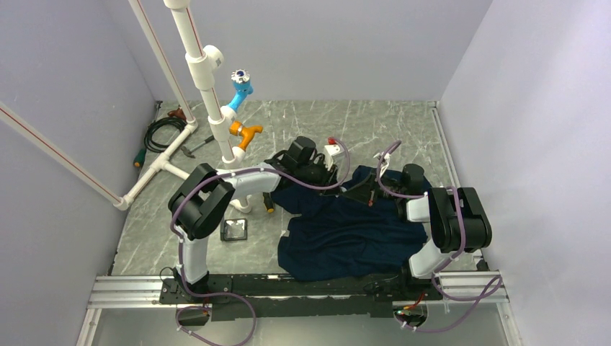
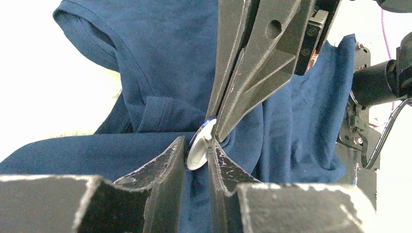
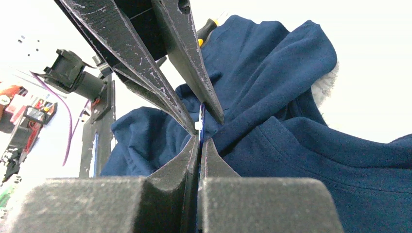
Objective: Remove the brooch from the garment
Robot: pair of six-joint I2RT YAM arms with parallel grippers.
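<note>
The garment, a dark navy T-shirt, lies bunched on the table between both arms and fills the left wrist view and the right wrist view. The brooch is a small pale disc held on edge in the air above the garment. My right gripper is shut on the brooch's thin edge; in the left wrist view it comes down from above. My left gripper brackets the disc with narrowly parted jaws: the right finger touches it, and a thin gap shows at the left finger. The top view hides the brooch.
A white pipe frame with a light-blue fitting and an orange fitting stands at the back left. A black cable coil lies beside it. A small dark square sits left of the shirt. Grey walls close three sides.
</note>
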